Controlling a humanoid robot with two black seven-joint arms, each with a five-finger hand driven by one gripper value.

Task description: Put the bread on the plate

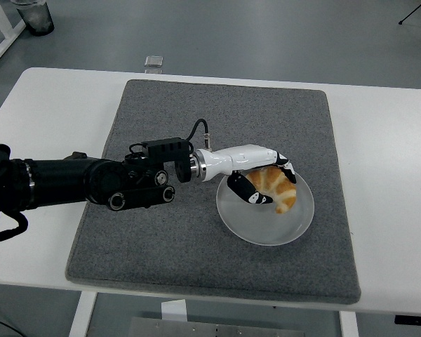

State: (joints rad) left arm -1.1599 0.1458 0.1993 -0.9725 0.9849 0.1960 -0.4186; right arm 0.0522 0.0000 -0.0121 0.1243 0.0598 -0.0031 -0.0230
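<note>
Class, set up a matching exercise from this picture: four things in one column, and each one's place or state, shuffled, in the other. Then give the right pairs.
Things:
1. golden curved bread
2. round grey plate
3. dark grey felt mat
4. white-shelled left hand

Places or states:
A. lies on the white table
B. over the plate, in the fingers
C. closed around the bread
D. rests on the mat

Pairs: 1-B, 2-D, 3-A, 4-C
</note>
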